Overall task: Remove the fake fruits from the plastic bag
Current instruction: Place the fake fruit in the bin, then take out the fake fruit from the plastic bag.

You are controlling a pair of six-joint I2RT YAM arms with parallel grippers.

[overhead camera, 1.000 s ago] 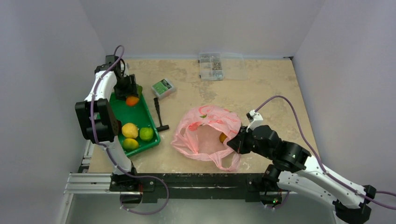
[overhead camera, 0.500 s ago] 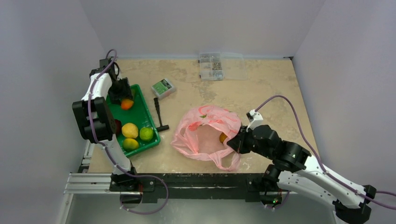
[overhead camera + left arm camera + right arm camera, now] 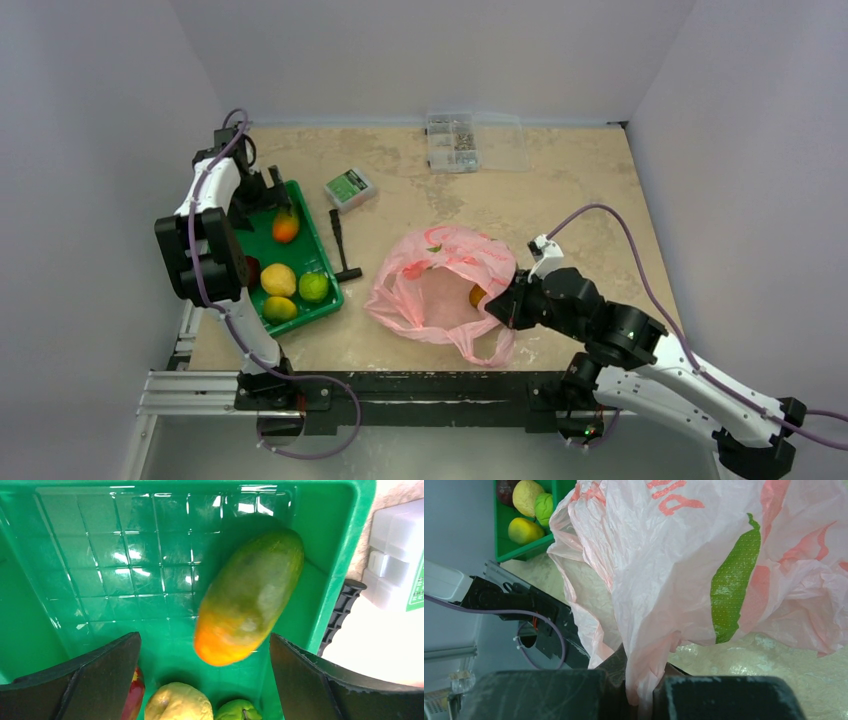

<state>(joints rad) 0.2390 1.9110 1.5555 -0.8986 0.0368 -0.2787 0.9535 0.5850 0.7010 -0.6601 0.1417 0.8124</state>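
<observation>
We hold our left hand (image 3: pixel 204 645) over the green tray (image 3: pixel 320 580), and its fingers (image 3: pixel 95 680) are spread wide. An orange and green fruit (image 3: pixel 250 595) lies on the tray floor between them and touches neither one. More fruits lie at the near end of the tray. We see a yellow fruit (image 3: pixel 278 279), a lime green fruit (image 3: pixel 313 287), a yellow-green fruit (image 3: pixel 279 308) and a dark red fruit (image 3: pixel 134 700). The arm half hides the dark red one from above.

Our right hand (image 3: pixel 639 700) is pinched tight on a fold of the bag (image 3: pixel 664 555). The thin pink plastic comes up from between its dark fingers (image 3: pixel 549 695). The bag lies crumpled on the desk (image 3: pixel 560 200), to the right of the tray and not touching it. A small orange fruit (image 3: pixel 478 295) is in the bag, close to the right hand.

A black tool (image 3: pixel 340 250) lies between the tray and the bag. A small box (image 3: pixel 349 187) with a green label sits near the tray's far corner.
</observation>
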